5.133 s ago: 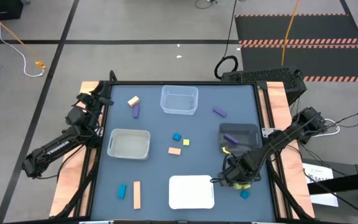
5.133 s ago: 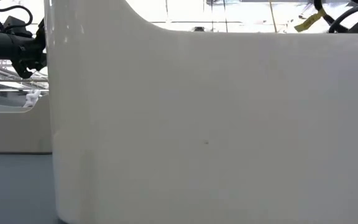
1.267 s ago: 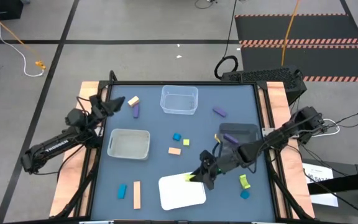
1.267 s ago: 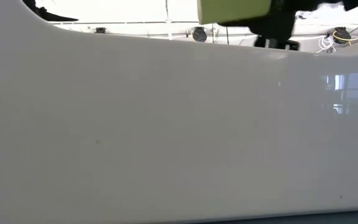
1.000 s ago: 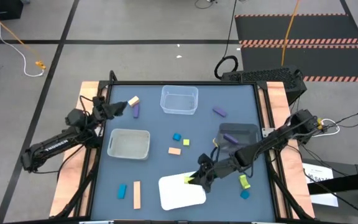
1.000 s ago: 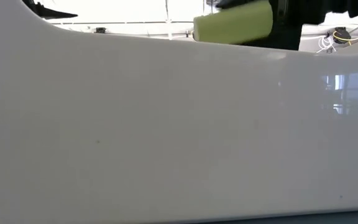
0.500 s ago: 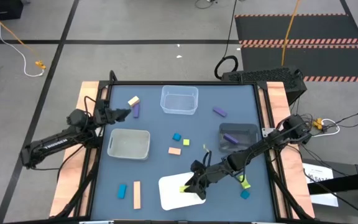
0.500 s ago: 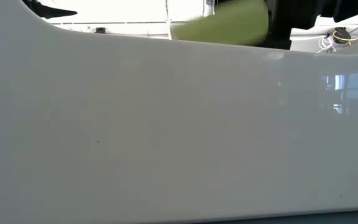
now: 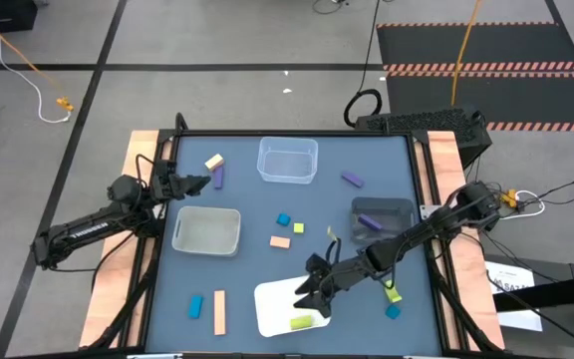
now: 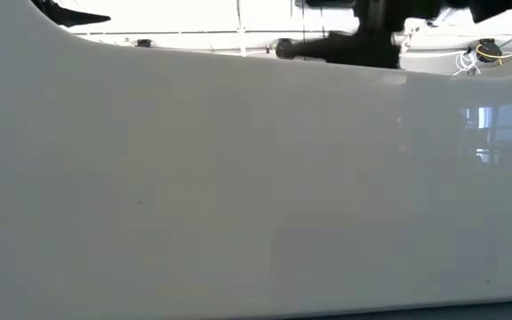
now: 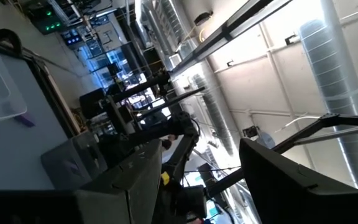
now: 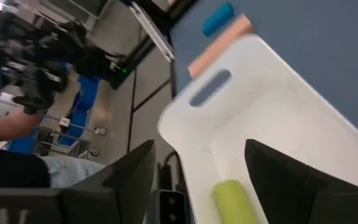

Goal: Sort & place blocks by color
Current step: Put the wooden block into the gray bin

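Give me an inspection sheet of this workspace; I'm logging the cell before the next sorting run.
Surface: dark blue table, wooden side rails.
Job's things: yellow-green block lies in the white tray; purple block in the dark bin; other blocks lie loose on the table, including a tan bar and a blue block.
Clutter: clear bin and grey bin, nothing seen inside.
Grippers: right gripper open above the white tray, holding nothing; left gripper open, near the table's left edge, holding nothing.
Cables: orange and white cables on the floor.
Surroundings: striped floor mat.
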`<move>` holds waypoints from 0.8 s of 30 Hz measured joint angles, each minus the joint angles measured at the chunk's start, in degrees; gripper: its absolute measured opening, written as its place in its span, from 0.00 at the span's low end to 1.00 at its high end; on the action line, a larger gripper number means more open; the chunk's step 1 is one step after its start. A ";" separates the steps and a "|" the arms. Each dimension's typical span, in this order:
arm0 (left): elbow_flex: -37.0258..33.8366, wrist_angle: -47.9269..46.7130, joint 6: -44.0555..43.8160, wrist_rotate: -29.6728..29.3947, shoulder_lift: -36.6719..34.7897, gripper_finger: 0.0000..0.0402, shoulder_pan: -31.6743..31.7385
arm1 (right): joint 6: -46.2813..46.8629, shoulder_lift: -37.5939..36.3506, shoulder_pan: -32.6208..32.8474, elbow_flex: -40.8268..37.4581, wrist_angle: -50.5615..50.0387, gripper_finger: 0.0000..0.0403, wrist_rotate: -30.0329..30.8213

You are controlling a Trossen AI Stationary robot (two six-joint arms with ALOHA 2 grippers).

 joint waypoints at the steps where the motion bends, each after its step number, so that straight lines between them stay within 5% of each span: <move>1: 0.00 0.02 -0.61 -0.01 0.00 0.54 0.00 | -0.69 -0.57 -0.18 0.00 0.13 0.59 0.00; 6: 0.01 0.60 0.03 -0.01 -0.02 0.54 -0.15 | -6.17 -5.12 -2.04 0.00 -1.45 0.57 0.46; 16: 2.83 6.06 20.02 -3.67 1.37 0.54 -3.57 | -17.50 -15.67 -8.50 0.00 -9.30 0.53 1.94; 24: 13.86 4.83 30.17 -4.71 13.02 0.54 -4.84 | -26.72 -21.24 -13.92 0.00 -16.68 0.53 1.73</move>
